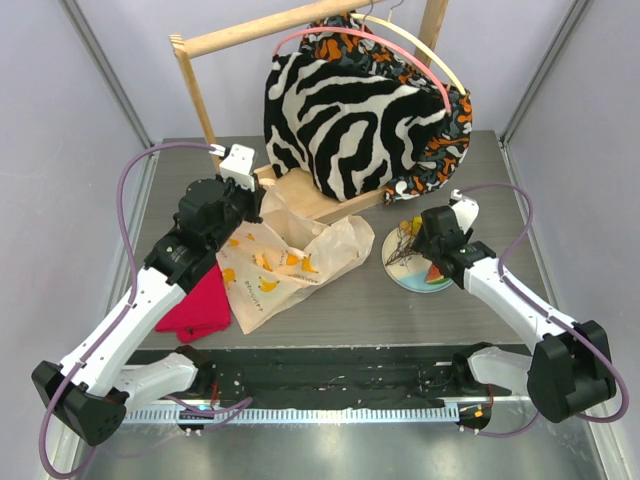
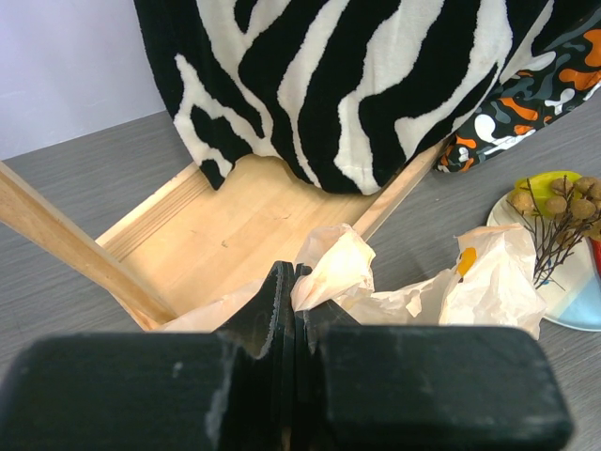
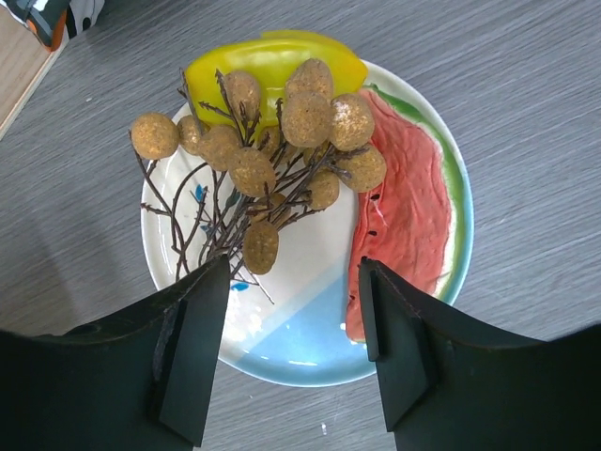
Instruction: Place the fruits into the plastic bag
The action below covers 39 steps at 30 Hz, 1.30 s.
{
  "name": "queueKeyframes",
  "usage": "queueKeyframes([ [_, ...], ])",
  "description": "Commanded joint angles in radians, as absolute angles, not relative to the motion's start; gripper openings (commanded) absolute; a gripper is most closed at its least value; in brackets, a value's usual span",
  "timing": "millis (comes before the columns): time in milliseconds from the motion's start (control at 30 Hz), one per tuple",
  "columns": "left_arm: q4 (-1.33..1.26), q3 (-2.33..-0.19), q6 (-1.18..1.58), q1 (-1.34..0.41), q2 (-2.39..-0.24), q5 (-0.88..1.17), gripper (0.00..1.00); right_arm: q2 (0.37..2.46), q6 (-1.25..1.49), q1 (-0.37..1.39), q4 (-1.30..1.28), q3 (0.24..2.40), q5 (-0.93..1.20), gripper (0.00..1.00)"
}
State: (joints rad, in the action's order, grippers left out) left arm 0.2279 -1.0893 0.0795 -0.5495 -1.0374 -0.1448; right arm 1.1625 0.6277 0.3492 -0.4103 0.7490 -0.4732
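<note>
Grey table (image 1: pixel 400 320), left gripper (image 2: pixel 294 282) pinching crinkly bag (image 2: pixel 488 282) — right gripper (image 3: pixel 293 277) open over knobbly fruit (image 3: pixel 282 141)

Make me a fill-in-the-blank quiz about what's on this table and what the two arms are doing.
1. The left gripper is ____ on the edge of the bag.
2. The right gripper hangs ____ above the plate of fruit.
3. The cloth beside the bag is ____.
4. The striped garment hangs from a rack made of ____.
Missing words: shut, open, red, wood.
</note>
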Motion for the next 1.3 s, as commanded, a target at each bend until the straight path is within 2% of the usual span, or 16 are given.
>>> queueKeyframes([
  [0, 0.186, -1.088, 0.094, -0.548, -1.015, -0.135, 0.00, 1.178, 0.647, 0.339, -0.318, 0.735, -0.449, 0.63],
  [133, 0.186, -1.088, 0.091, -0.548, -1.015, -0.138, 0.00, 1.218, 0.646, 0.331, -0.281, 0.726, -0.443, 0.59],
  [367, 0.187, -1.089, 0.083, -0.548, -1.012, -0.149, 0.00, 1.278, 0.637, 0.322, -0.210, 0.736, -0.417, 0.47],
  [467, 0.189, -1.089, 0.078, -0.549, -1.012, -0.153, 0.00, 1.296, 0.634, 0.319, -0.199, 0.741, -0.414, 0.37],
  [533, 0.189, -1.089, 0.077, -0.548, -1.012, -0.156, 0.00, 1.304, 0.635, 0.318, -0.195, 0.741, -0.404, 0.27],
  [833, 0.192, -1.089, 0.075, -0.549, -1.005, -0.155, 0.00, 1.221, 0.661, 0.318, -0.265, 0.735, -0.390, 0.03],
  [1267, 0.186, -1.088, 0.084, -0.549, -1.003, -0.138, 0.00, 1.000, 0.638, 0.318, -0.348, 0.756, -0.325, 0.01],
])
